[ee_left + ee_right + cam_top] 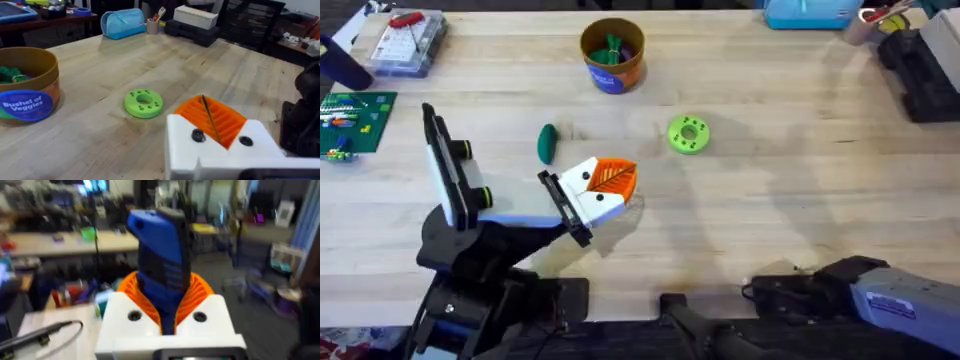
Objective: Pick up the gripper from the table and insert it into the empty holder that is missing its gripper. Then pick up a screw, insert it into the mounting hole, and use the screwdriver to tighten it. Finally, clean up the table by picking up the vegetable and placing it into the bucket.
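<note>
Vegetable [547, 142], a small dark green smooth oval, lies on the pale wooden table [770, 200] just beside the left gripper [615, 182], on its side away from the lime-green ring-shaped disc [688, 134], with bare wood between vegetable and gripper. The left gripper, white with orange ribbed pads [212, 119], hovers low over the table, its pads pressed together with nothing between them; the left wrist view shows a thin dark seam where they meet.

Bucket [612, 55], a small round orange-brown tub with a blue label band, stands well beyond the left gripper, toward the far edge of the table. Something green sits inside it. The lime-green disc rests flat between the bucket and the left gripper, nearer the gripper and apart from both.

Screwdriver [162, 260], a fat blue power tool, is clamped between the orange pads of the right gripper [167, 307] and stands up from them in the right wrist view. The right arm [860, 290] sits at the near edge of the table, well apart from the left gripper and the vegetable.

A clear plastic parts box [408, 42] rests at the far corner of the table, well away from the left gripper.
</note>
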### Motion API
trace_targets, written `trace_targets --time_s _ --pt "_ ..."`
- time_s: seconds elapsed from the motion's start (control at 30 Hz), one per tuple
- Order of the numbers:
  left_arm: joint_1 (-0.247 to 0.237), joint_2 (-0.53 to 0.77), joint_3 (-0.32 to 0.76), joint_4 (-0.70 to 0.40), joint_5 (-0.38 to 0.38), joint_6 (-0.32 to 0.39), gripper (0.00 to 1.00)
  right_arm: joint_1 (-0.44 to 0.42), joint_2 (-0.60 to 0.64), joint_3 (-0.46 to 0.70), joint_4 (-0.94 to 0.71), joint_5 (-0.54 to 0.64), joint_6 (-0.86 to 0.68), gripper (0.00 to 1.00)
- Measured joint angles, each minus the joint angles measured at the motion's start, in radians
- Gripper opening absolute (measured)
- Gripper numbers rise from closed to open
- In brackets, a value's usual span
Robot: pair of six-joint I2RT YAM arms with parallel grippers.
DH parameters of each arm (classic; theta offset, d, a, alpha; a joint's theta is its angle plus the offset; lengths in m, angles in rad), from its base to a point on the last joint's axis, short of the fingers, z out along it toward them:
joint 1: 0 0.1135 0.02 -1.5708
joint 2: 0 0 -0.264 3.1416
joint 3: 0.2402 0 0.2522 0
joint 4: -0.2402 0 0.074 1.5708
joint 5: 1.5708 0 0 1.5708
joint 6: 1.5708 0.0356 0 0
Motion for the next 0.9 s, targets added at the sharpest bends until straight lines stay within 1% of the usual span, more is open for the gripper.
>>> trace_targets --time_s 0.07,0.17,0.3,0.43,0.57,0.7,0.9 --pt "0.000 0.000 0.000 0.000 0.000 0.000 0.017 0.001 0.001 -0.097 0.183 -0.018 0.071 0.086" --pt "0.000 0.000 0.000 0.000 0.000 0.000 0.017 0.006 0.006 -0.215 0.365 -0.036 0.177 0.085" --pt "0.000 0.000 0.000 0.000 0.000 0.000 0.017 0.026 0.035 -0.295 0.464 -0.063 0.301 0.086" --pt "0.000 0.000 0.000 0.000 0.000 0.000 0.017 0.074 0.071 -0.309 0.491 -0.101 0.377 0.087" --pt "0.000 0.000 0.000 0.000 0.000 0.000 0.017 0.120 0.075 -0.311 0.526 -0.160 0.426 0.085" --pt "0.000 0.000 0.000 0.000 0.000 0.000 0.017 0.145 0.074 -0.311 0.578 -0.223 0.461 0.087" --pt "0.000 0.000 0.000 0.000 0.000 0.000 0.017 0.174 0.074 -0.311 0.614 -0.276 0.476 0.085"
